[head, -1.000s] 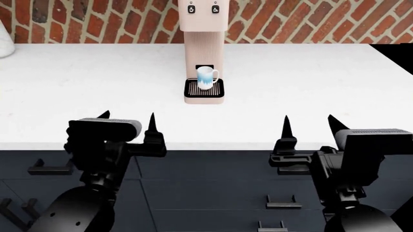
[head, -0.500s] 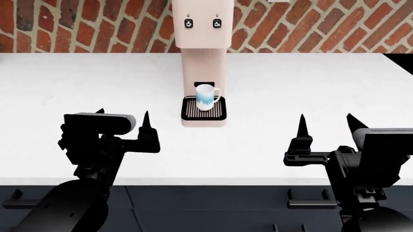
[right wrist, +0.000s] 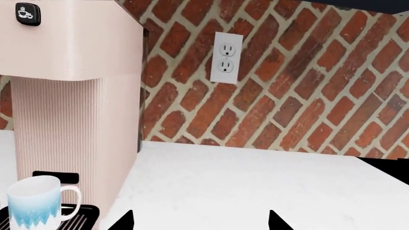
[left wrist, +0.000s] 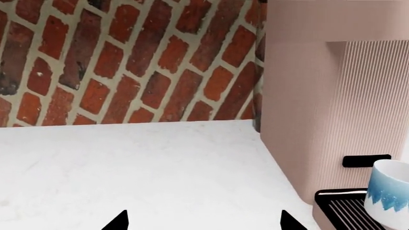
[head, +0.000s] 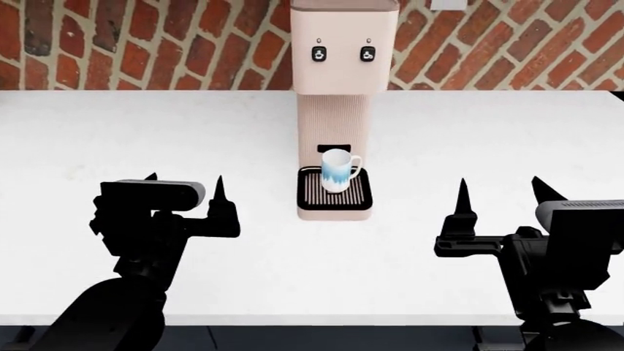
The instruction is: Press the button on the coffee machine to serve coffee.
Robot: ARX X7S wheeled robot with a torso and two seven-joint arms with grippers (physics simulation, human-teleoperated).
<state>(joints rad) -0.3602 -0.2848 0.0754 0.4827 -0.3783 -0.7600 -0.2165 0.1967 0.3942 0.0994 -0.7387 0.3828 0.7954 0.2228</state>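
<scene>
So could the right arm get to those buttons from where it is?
Probably yes: nothing stands between the right gripper and the buttons, only bare counter, though it must rise and reach forward.

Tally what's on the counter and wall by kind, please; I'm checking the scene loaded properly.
Coffee machine: 1
Buttons on its head: 2
Mug on the drip tray: 1
Drip tray: 1
Wall outlet: 1
Robot tools, left tool and right tool: 2
Total: 8
</scene>
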